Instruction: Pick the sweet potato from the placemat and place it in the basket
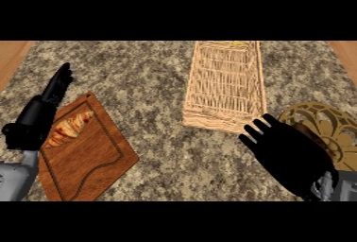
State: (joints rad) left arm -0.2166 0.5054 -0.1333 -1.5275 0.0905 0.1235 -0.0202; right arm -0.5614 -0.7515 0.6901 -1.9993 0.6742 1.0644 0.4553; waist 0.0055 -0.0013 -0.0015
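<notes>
Sweet potato was not to be seen; whether it lay under the right hand (293,156) could not be told. That hand hung over the left part of the round gold placemat (335,125), its fingers (257,128) spread and nearly straight, holding nothing that showed, their tips near the wicker basket's (226,80) near right corner. The left hand (35,118) rested at the table's (153,71) left side, fingers straight, at the left edge of a wooden cutting board (90,156) carrying a croissant (70,127).

open counter (160,127) between cutting board (90,156) and basket (223,80), placemat (335,123) just right of basket
</notes>
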